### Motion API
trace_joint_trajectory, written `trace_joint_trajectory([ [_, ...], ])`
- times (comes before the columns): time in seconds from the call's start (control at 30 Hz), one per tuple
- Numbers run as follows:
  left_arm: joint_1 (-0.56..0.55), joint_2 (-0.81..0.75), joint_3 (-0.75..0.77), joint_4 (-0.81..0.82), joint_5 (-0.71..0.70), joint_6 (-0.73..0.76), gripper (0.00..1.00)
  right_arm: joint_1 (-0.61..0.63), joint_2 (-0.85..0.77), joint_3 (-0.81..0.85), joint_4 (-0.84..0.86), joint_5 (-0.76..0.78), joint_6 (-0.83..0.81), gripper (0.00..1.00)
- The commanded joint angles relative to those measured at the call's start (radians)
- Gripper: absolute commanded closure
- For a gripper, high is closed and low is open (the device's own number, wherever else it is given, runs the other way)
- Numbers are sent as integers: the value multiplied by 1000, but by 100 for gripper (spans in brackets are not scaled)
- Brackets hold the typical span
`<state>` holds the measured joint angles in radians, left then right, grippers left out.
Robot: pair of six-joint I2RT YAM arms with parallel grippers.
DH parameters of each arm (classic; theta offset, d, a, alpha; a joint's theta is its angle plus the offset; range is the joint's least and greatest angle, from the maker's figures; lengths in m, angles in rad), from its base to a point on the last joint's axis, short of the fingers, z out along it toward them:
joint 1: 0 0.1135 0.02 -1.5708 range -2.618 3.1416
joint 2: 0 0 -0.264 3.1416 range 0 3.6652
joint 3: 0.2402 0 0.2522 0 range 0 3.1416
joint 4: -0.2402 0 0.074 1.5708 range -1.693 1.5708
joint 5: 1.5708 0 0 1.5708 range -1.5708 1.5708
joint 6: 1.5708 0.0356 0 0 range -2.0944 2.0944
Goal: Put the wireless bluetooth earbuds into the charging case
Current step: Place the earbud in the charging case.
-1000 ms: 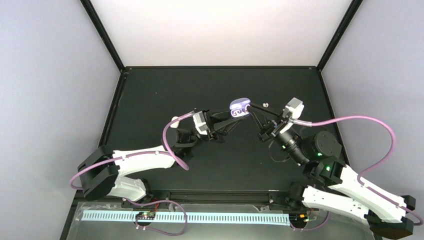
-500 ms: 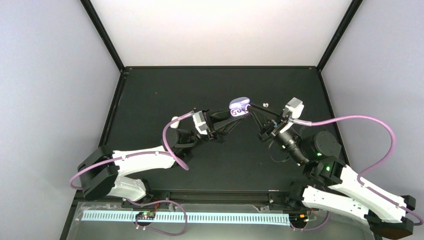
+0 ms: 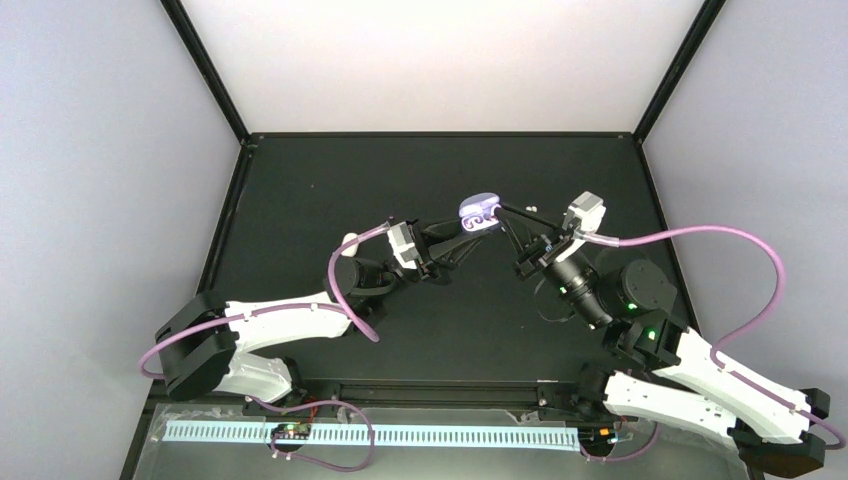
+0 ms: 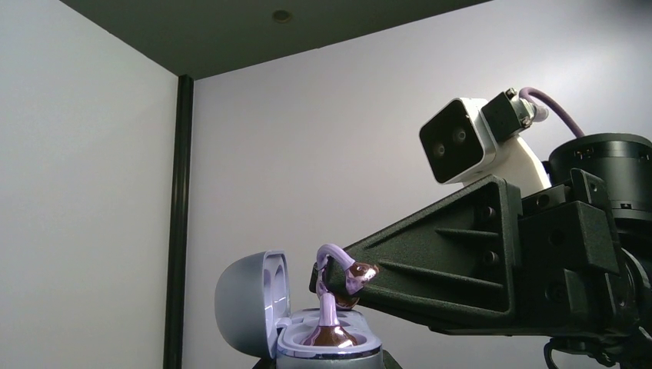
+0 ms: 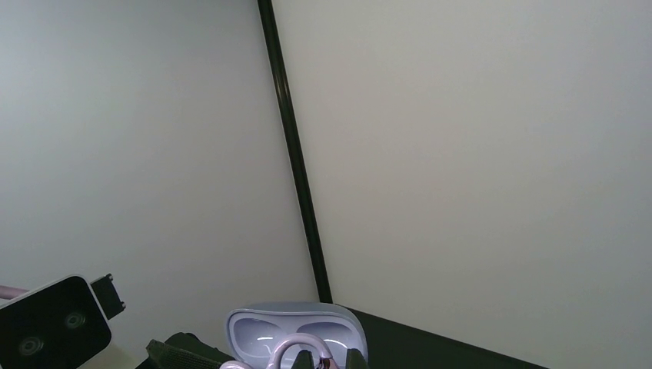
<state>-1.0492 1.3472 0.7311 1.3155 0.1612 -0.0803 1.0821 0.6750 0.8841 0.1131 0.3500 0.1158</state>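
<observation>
Left wrist: left fingers [image 3: 445, 245] clamp the open case [image 4: 250, 306]; right fingers [image 4: 446, 269] pinch a purple earbud [image 4: 350, 277], not yet seated.

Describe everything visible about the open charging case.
The charging case is lavender-grey, smooth, plastic-looking, its rounded lid hinged open and upright. A glossy purple earbud sits in its tray. The left gripper grips its base; the right gripper holds another earbud just above it, contact unclear.
</observation>
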Motion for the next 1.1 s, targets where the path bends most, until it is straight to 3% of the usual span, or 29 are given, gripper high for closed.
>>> trace_joint_trajectory([
  [0.0,-9,-26,52,57,-23,28,99,2,19,9,-42,10,26,99],
  [0.87,-17,-3,98,61,-55,84,98,2,75,52,-129,37,70,99],
  [1.07,-18,0,101,75,-87,65,98,2,65,43,-133,39,79,95],
])
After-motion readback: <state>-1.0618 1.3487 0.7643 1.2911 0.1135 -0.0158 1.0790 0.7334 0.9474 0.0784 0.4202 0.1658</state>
